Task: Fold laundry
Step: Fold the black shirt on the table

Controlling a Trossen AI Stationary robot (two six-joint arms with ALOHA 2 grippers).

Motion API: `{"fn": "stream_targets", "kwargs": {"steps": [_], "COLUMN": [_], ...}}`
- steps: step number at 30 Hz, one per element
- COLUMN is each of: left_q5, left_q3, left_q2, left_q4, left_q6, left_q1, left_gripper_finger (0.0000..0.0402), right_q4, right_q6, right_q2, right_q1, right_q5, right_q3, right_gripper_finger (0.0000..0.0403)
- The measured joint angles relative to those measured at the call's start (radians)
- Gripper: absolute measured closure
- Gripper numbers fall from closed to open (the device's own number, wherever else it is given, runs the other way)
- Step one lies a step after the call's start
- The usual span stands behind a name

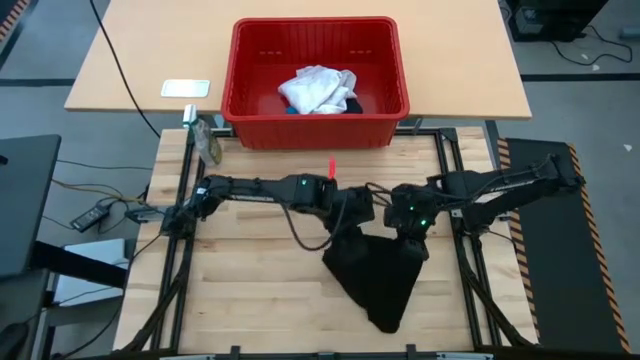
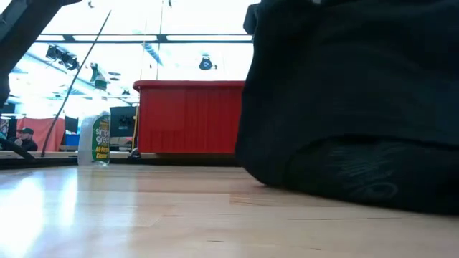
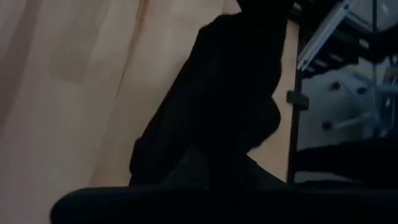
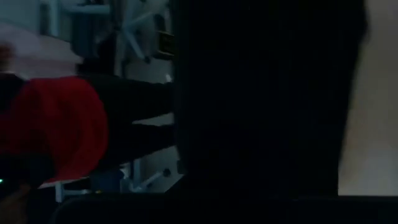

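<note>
arms: 2x dark, jointed | green LEDs nr wrists | black cable loop, left arm (image 1: 262, 189)

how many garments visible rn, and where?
3. Black shirt hangs on the table from the left gripper and right gripper. White garment and blue piece lie in the red basket; more may be hidden.

From my station the only print I can read is on the spray bottle (image 2: 94, 140) at the table's far edge in the low view: its label says "Simple Green" and beneath it "All Purpose Cleaner". Nothing else carries legible lettering.
</note>
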Motion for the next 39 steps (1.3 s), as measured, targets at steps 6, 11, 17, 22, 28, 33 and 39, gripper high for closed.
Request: {"fn": "stream_targets", "kwargs": {"steps": [6,11,17,22,28,33,39], "left_q5": [0.054,0.055,0.051,0.034,-0.017,-0.022,-0.021], "left_q3": [0.001,0.001,0.014,0.046,0.047,0.048,-0.046], "left_q2": [0.012,0.015,0.010,0.008,-0.021,-0.024,-0.025], "left_q4": [-0.003,0.003,-0.009,0.011,0.193,0.245,0.117], "left_q6": [0.181,0.297,0.409,0.478,0.562,0.563,0.506], "left_q1": [0.065,0.145,0.233,0.273,0.290,0.264,0.162], "left_gripper_finger": [0.0394,0.0394,0.0397,0.0397,0.0397,0.0392,0.0393], "right_q4": [-0.005,-0.018,-0.038,-0.229,-0.413,-0.474,-0.414], "right_q6": [-0.018,-0.060,-0.097,-0.196,-0.320,-0.257,-0.106], "right_q2": [-0.008,-0.008,-0.032,-0.051,-0.047,-0.044,-0.043], "right_q1": [-0.080,-0.162,-0.257,-0.315,-0.328,-0.299,-0.140], "right_q5": [0.007,0.101,0.258,0.508,0.725,0.740,0.674], "right_q3": [0.000,0.000,0.001,0.086,0.281,0.331,0.183], "right_gripper_finger": [0.0391,0.0391,0.0391,0.0391,0.0391,0.0391,0.0391]}}
